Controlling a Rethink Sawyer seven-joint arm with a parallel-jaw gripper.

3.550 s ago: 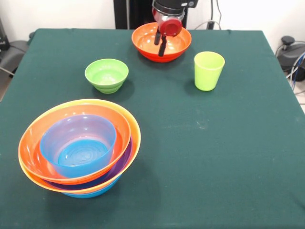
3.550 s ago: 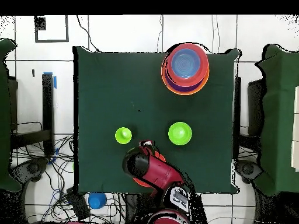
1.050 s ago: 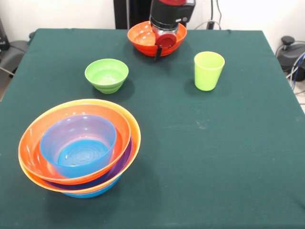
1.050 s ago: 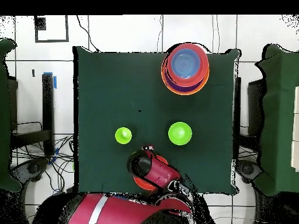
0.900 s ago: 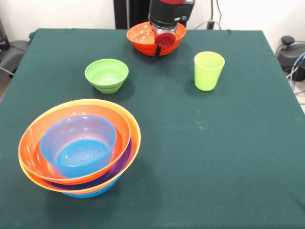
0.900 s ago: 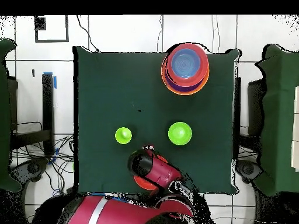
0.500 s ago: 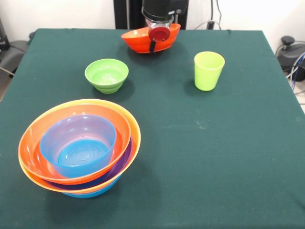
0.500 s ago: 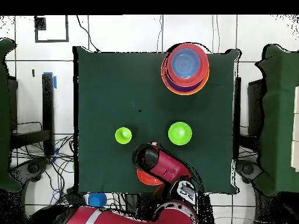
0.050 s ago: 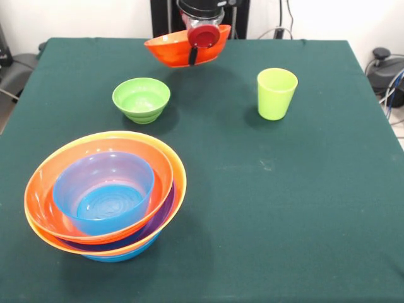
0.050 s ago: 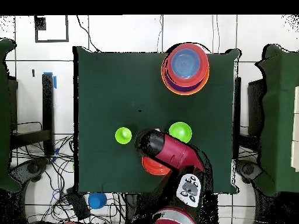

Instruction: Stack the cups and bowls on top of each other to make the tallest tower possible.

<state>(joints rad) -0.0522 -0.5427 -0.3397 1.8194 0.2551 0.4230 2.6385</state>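
**Red-orange bowl lifted, tower part-built**

Since earlier frame, red-orange bowl point(image 9: 180, 49) is up off table, tilted, gripper point(image 9: 197, 50) clamped on rim. Tower point(image 9: 104, 192) w/ nested bowls at near corner. Left: this bowl, green bowl point(image 9: 141, 98), cup point(image 9: 276, 93).

Lab: robot arm point(image 10: 175, 154), floor cables point(image 10: 35, 169), cloth-covered table point(image 9: 303, 189).

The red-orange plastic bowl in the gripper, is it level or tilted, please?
Tilted: the red-orange plastic bowl hangs from the gripper, its rim sloping down to one side.
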